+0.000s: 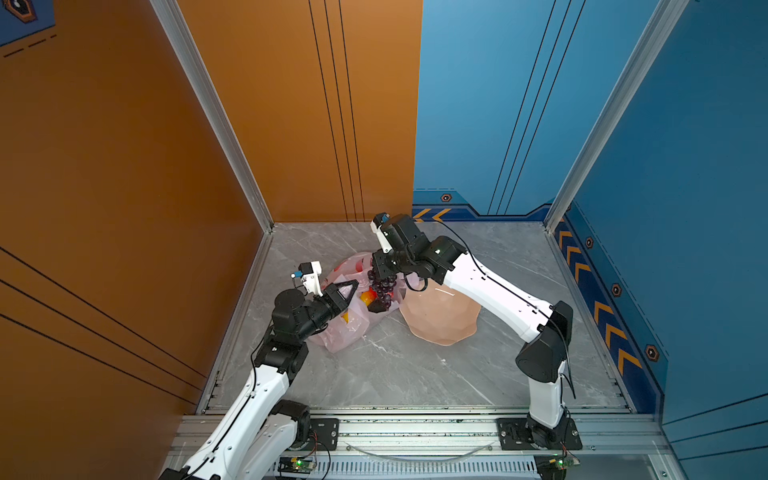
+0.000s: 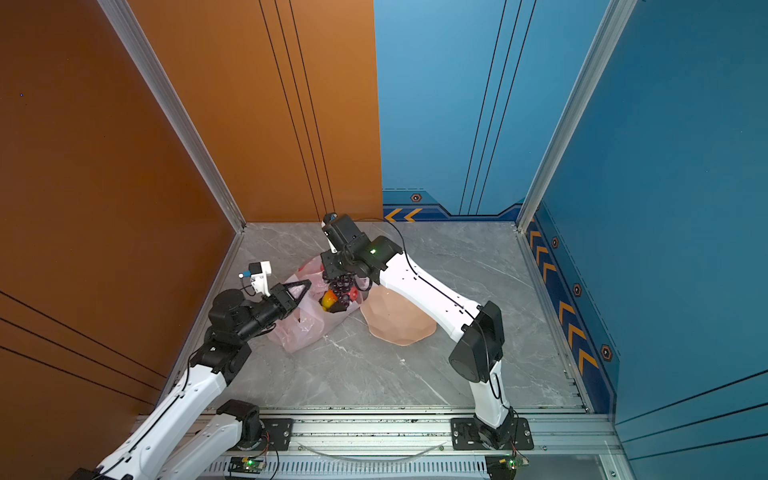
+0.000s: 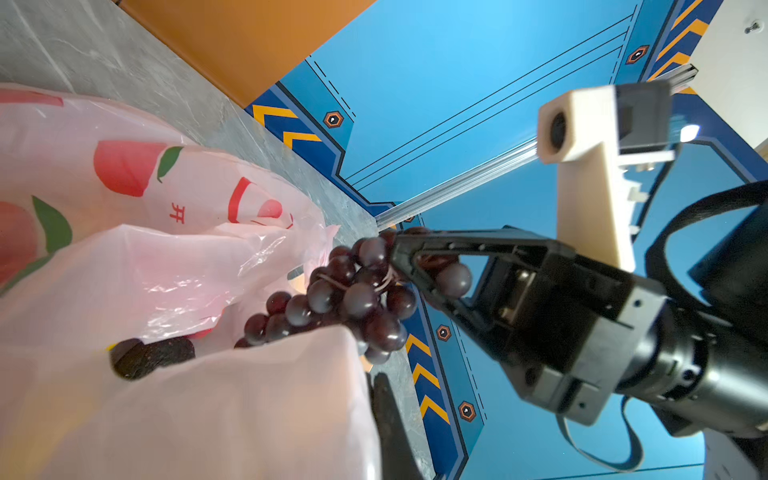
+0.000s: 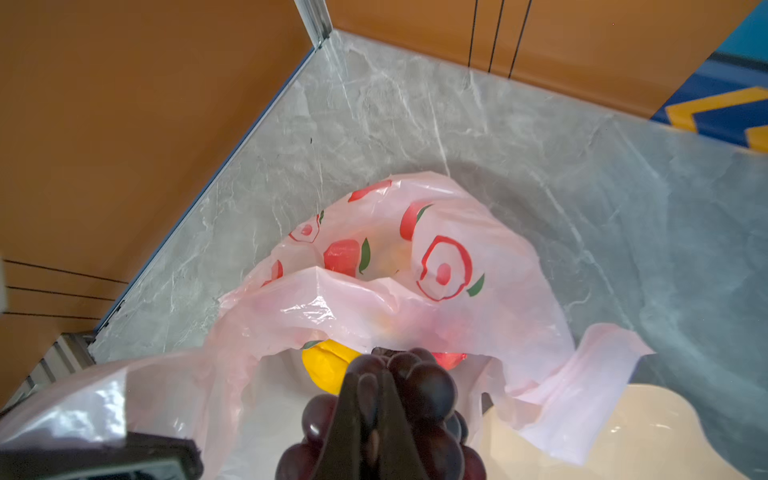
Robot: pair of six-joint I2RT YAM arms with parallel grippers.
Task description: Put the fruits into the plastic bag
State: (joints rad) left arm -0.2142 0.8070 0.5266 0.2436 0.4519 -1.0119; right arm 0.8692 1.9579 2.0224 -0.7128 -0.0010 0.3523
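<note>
1. Container A: a thin, translucent pale-pink plastic bag (image 1: 345, 332) (image 2: 299, 332) (image 3: 166, 257) (image 4: 457, 291) with red fruit prints lies crumpled on the grey marble tabletop (image 1: 415, 374), its mouth open.
2. Contents of A, seen through the mouth: a glossy yellow-orange mango (image 1: 366, 296) (image 2: 329, 300) (image 4: 328, 370), a dark rough-skinned avocado (image 1: 376, 307) (image 3: 149, 357), and a red fruit (image 4: 451, 359) mostly hidden under a plastic fold.
3. Container B: a peach scalloped bowl (image 1: 440, 320) (image 2: 399, 324) (image 4: 623, 436) stands just beside the bag. One loop handle (image 4: 582, 374) of the bag drapes at the bowl's rim.
4. My left gripper (image 1: 347, 289) (image 2: 301, 286) is clenched on the bag's near rim and holds that edge raised off the table.
5. My right gripper (image 1: 382, 274) (image 2: 340, 276) (image 3: 409, 262) (image 4: 374, 419) pinches the top of a purple grape bunch (image 1: 382, 286) (image 2: 344, 287) (image 3: 345, 295) (image 4: 428, 390). Berries bulge on either side of my fingers, and the rest hangs below them.
6. The bunch hangs over the bag's mouth, with its lowest berries dipping behind the raised rim, near the avocado. I cannot tell whether they touch the fruit inside.
</note>
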